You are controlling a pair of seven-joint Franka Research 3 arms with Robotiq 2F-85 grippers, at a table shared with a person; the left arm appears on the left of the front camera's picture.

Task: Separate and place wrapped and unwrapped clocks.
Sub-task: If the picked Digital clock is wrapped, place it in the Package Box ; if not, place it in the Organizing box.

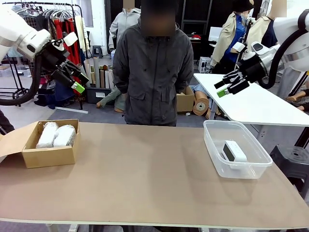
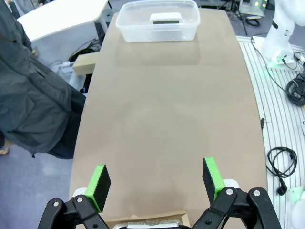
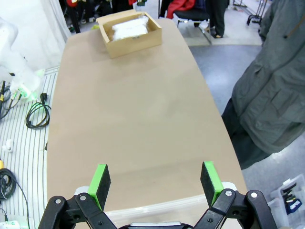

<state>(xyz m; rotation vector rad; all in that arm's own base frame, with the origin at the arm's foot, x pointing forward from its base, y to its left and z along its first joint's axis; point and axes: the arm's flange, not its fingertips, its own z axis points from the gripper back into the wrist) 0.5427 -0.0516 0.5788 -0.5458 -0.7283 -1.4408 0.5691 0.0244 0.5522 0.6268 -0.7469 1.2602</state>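
Both grippers, left (image 1: 72, 79) and right (image 1: 231, 84), are hanging wide open because wrapped clocks (image 1: 57, 135) are lying in the box (image 1: 48, 157) at the tabletop's left edge, the bare clock (image 1: 234, 151) in the tub (image 1: 212, 145) near the right.

Wrapped clocks (image 3: 128, 29) in cardboard box (image 3: 131, 44)

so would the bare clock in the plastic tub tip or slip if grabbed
The clock sits low and flat in the tub, so a nudge would probably slide it. Its smooth, rounded white shell looks rigid but possibly slippery.
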